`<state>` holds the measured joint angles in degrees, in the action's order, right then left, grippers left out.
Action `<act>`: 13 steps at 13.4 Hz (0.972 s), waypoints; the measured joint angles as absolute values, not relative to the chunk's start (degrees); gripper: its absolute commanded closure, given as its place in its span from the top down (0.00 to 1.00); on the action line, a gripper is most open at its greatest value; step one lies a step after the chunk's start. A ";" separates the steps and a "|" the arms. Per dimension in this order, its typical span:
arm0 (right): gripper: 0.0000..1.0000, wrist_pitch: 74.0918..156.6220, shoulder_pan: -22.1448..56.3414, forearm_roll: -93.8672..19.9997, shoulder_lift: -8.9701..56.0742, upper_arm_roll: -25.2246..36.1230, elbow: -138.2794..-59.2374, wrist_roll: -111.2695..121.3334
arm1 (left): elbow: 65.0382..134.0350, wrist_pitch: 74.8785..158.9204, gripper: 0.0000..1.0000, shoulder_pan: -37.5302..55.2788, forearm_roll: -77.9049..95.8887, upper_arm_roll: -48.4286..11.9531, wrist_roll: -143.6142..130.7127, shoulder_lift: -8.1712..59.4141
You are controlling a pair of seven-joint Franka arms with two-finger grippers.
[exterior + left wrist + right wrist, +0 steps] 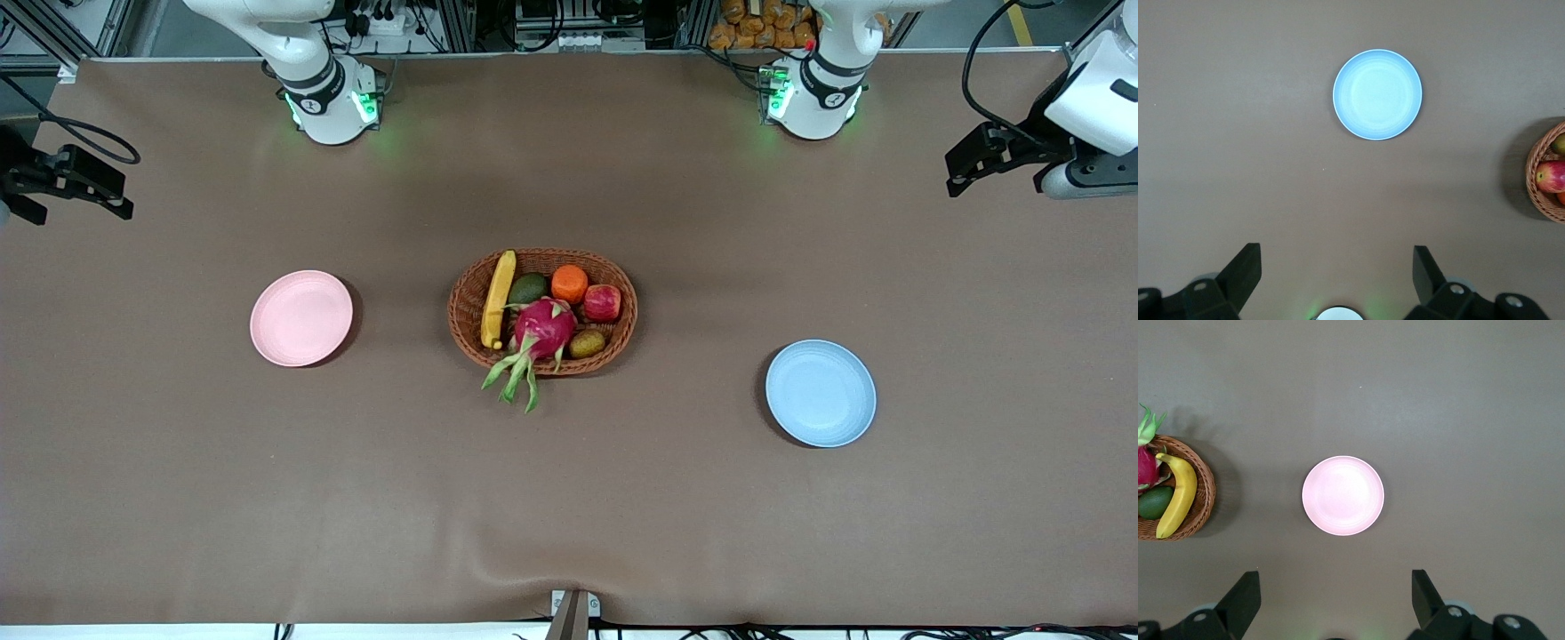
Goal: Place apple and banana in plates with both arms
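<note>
The left pincer (pixel 1337 280) hangs open high above the pale blue round plate (pixel 1377 94); the right pincer (pixel 1336 600), open too, above the pale pink round plate (pixel 1343 495). The red apple (pixel 602 302) and the long yellow banana (pixel 498 300) lie in the oval brown wicker basket (pixel 466 307) between the plates.

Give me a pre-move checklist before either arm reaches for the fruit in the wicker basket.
1. Left gripper open, holding nothing: ok.
2. Right gripper open, holding nothing: ok.
3. Long yellow banana reachable along the oval brown wicker basket wall: ok.
4. Small red apple uncovered, beside the round orange fruit: ok.
5. Pale pink round plate bare: ok.
6. Pale blue round plate bare: ok.
</note>
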<state>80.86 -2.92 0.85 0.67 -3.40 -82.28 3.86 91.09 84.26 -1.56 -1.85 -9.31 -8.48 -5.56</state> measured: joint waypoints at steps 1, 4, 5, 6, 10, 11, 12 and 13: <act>1.00 80.86 -2.83 0.85 0.67 -3.41 -82.28 3.86 | 91.09 84.26 1.00 -1.59 -1.60 -9.30 -8.48 -5.56; 1.00 80.85 -2.30 0.85 0.67 -3.41 -82.28 3.86 | 91.08 84.36 1.00 -1.87 -0.51 -9.06 -8.48 -5.55; 1.00 80.85 -2.22 0.85 0.67 -3.41 -82.28 3.86 | 91.04 84.42 1.00 -1.94 -0.49 -8.96 -8.48 -5.52; 1.00 80.85 -2.20 0.85 0.67 -3.40 -82.28 3.86 | 90.91 84.49 1.00 -2.00 -0.49 -8.89 -8.48 -5.44; 1.00 80.85 -2.19 0.85 0.67 -3.37 -82.28 3.86 | 90.61 84.22 1.00 -1.84 -0.47 -9.02 -8.59 -4.31; 1.00 80.85 -2.19 0.85 0.67 -3.35 -82.28 3.86 | 90.61 84.12 1.00 -1.75 -0.46 -9.05 -8.63 -4.09; 1.00 80.85 -2.19 0.85 0.67 -3.35 -82.28 3.86 | 90.61 84.00 1.00 -1.72 -0.46 -9.08 -8.64 -4.00; 1.00 80.85 -2.19 0.85 0.67 -3.35 -82.28 3.86 | 90.61 83.91 1.00 -1.71 -0.46 -9.12 -8.64 -4.00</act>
<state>80.85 -2.19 0.85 0.67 -3.35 -82.28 3.86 90.61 83.91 -1.71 -0.46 -9.12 -8.64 -4.00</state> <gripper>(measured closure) 0.000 0.000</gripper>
